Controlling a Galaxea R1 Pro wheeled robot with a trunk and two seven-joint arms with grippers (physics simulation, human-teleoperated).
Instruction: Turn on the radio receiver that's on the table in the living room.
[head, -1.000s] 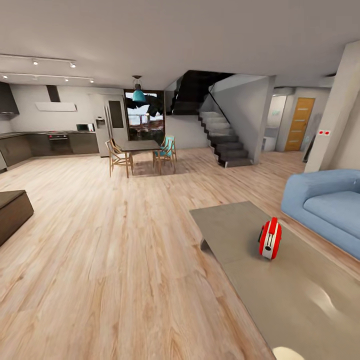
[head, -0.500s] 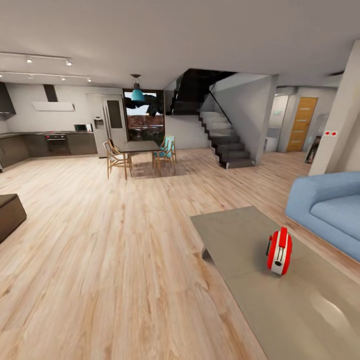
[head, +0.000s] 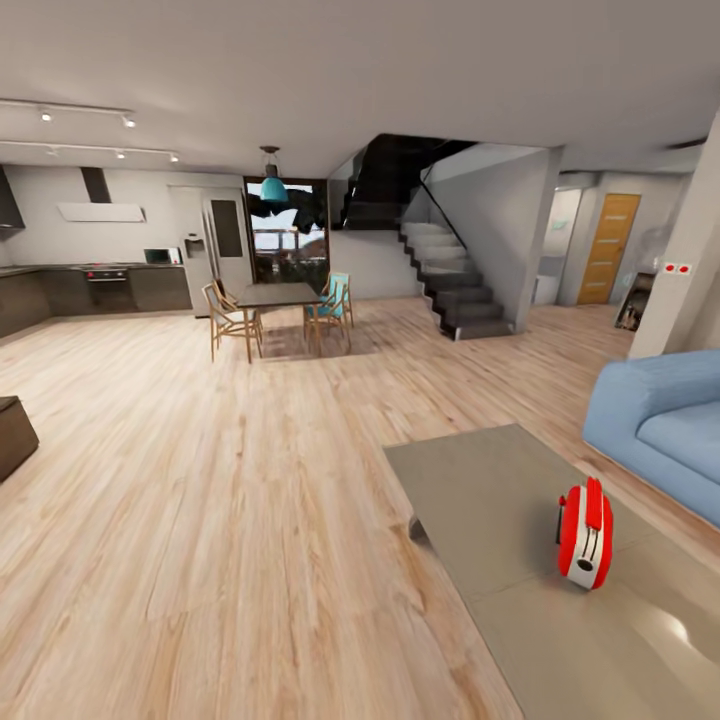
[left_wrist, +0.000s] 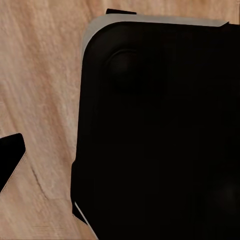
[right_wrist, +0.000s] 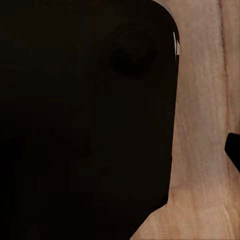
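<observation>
- Head view, far left edge: a dark low cabinet (head: 12, 436) sits on the wood plank floor (head: 200, 500), with the kitchen units (head: 90, 288) behind it in the upper left.
- Centre of the frame, further back: a dark dining table (head: 275, 294) with wooden and teal chairs, and a staircase (head: 450, 280) to its right.
- Lower right: the table (head: 480, 490), low with a glossy grey top, and on it the radio receiver (head: 585, 533), red with a white band, standing upright near the table's right side and seen edge-on.
- Right edge: a blue sofa (head: 665, 425) beyond the table.
- Left wrist view and right wrist view: a dark rounded body (left_wrist: 160, 130) over plank floor; I cannot tell how either gripper's jaws stand.
- Step in hand, as I judge it: the approach, with the radio not yet within reach.
- Next move likely calls for turning toward the lower right, closing on the table and bringing an arm up to the radio's dial face.
</observation>
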